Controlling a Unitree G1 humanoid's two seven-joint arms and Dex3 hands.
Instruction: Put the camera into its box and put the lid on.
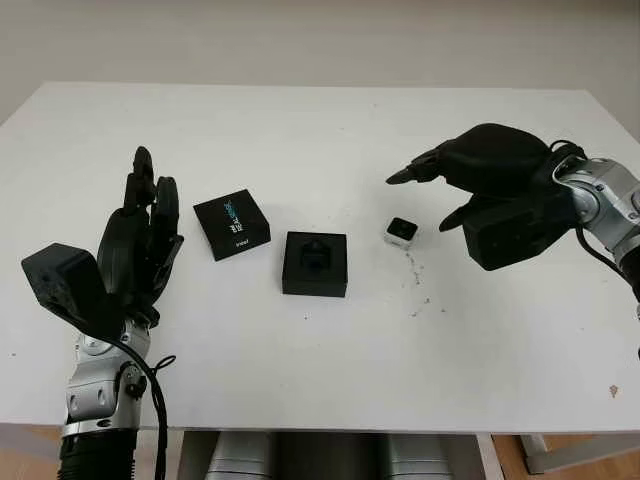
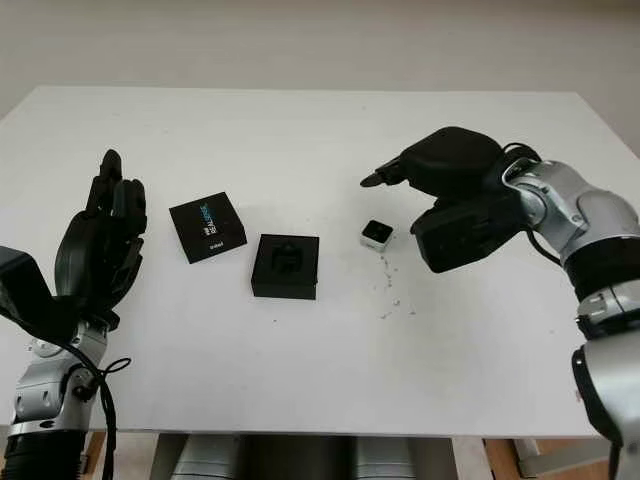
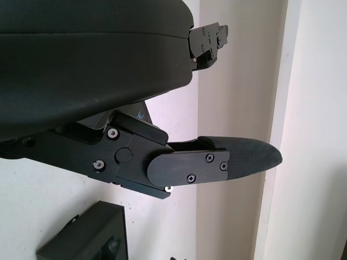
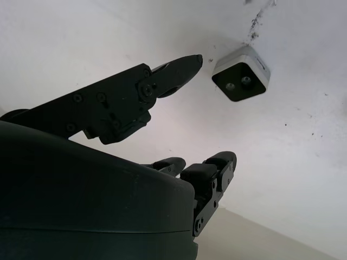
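The right hand (image 1: 440, 195) hovers open and empty, with the camera (image 1: 401, 231) on the white table (image 1: 330, 130) just below and in front of its fingertips (image 4: 187, 62). Small, rigid and probably light, this silver-sided cube with a glossy black face looks slippery, best pinched across its opposite metal sides. Beyond it sit the square black box (image 1: 315, 263) with a moulded insert and its matte lid (image 1: 231, 224), beside the open, idle left hand (image 1: 135, 245).

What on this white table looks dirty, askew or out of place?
A trail of small dark specks dirties the white table beside the small silver cube camera. The flat black lid lies askew, apart from the open black box. Nothing looks damaged.
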